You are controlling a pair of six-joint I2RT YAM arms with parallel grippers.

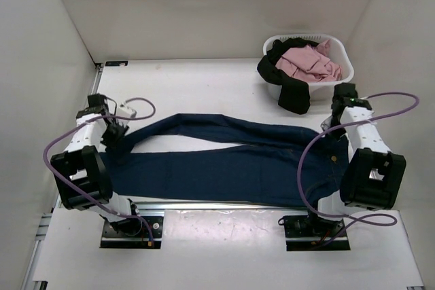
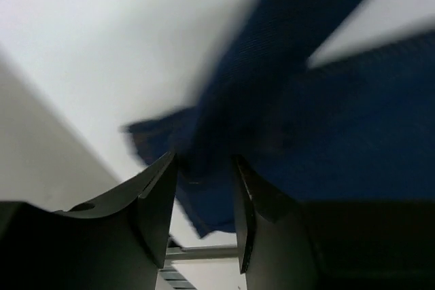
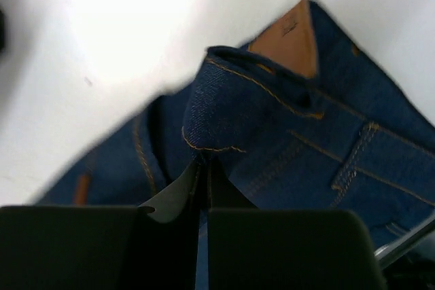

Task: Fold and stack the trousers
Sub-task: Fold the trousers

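Right tool [image 3: 204, 168] clamps navy trousers [image 1: 231, 164] at the waistband; left tool [image 2: 204, 164] is open near a hem.

jeans [image 1: 231, 164] across front, basket [image 1: 347, 66] far-right, far-left open

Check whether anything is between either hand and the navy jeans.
Nothing visible is. The left hand has a leg end of the navy jeans just beyond its open fingers, and the right hand is pinched on a fold by the waistband.
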